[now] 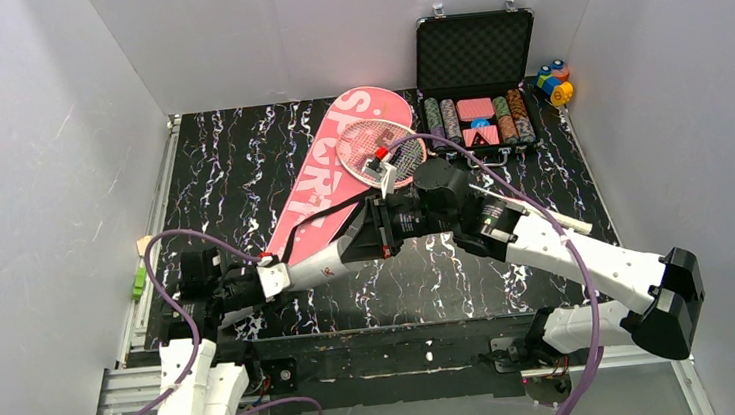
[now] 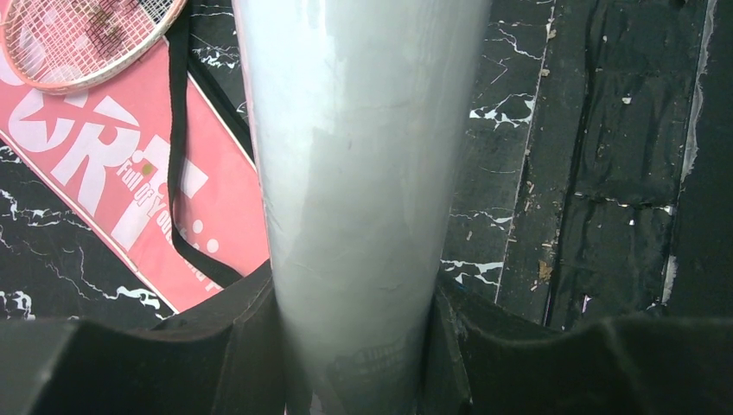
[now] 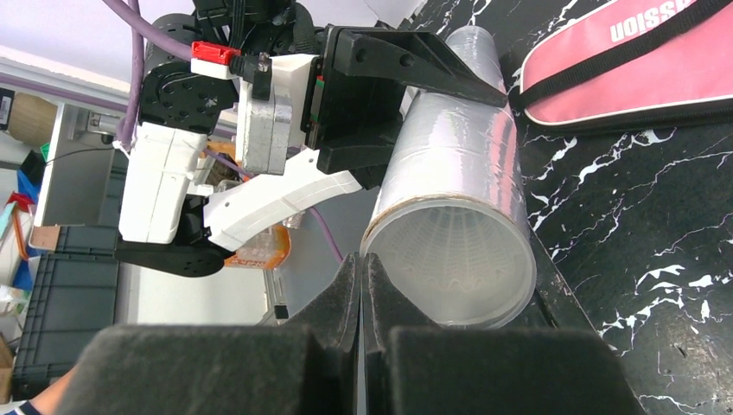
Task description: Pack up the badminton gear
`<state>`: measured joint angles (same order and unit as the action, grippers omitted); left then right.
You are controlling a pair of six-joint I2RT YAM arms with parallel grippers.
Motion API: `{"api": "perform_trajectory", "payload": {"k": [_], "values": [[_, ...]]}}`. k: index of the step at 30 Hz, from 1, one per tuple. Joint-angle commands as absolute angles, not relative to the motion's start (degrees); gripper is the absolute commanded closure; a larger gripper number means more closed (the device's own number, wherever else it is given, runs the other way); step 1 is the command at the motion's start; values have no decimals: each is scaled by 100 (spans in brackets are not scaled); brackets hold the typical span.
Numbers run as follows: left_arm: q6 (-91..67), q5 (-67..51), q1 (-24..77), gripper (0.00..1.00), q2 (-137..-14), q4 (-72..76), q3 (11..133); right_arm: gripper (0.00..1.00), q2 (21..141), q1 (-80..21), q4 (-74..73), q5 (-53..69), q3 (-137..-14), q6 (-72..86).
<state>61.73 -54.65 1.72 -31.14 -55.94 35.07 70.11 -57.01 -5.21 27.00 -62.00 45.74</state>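
Tube-filling seems the step: left gripper (image 2: 350, 316) clamps the white tube (image 3: 449, 164) tilted beside the pink bag (image 3: 622, 73); right gripper (image 3: 361, 285), pinched shut and empty, sits at its mouth; next, nudge the shuttlecock (image 3: 454, 259) deeper.

Translucent white tube (image 3: 458, 173) and meeting robot arms (image 1: 547, 242) crowd mid-table; pink racket-shaped bag (image 1: 322, 191) and open black chip case (image 1: 476, 78) fill the rear; black marbled tabletop (image 1: 230, 169) free at left.
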Motion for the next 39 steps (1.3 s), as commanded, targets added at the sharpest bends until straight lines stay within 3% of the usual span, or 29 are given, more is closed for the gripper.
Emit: {"api": "perform_trajectory", "payload": {"k": [1,6,11,16,22,28,39], "values": [[6109,-5882,184,96,-3161,-5609,3511,99,6910,-5743,-180,2708,-6035,4684],[6117,-5902,176,97,-3166,-5616,3523,63,6794,-5727,-55,2708,-5894,4797],[6126,-5900,183,97,-3154,-5642,3533,50,6662,-5663,349,2762,-5691,4953],[6129,-5902,182,97,-3151,-5659,3535,50,6475,-5578,418,2682,-5489,5042],[6141,-5912,177,97,-3152,-5667,3545,59,6159,-5440,448,2498,-5147,5151],[6120,-5925,177,97,-3154,-5677,3563,61,6038,-5306,448,2450,-5080,5186],[6122,-5924,181,98,-3173,-5686,3591,83,6674,-5291,307,2630,-5663,5080]]}}
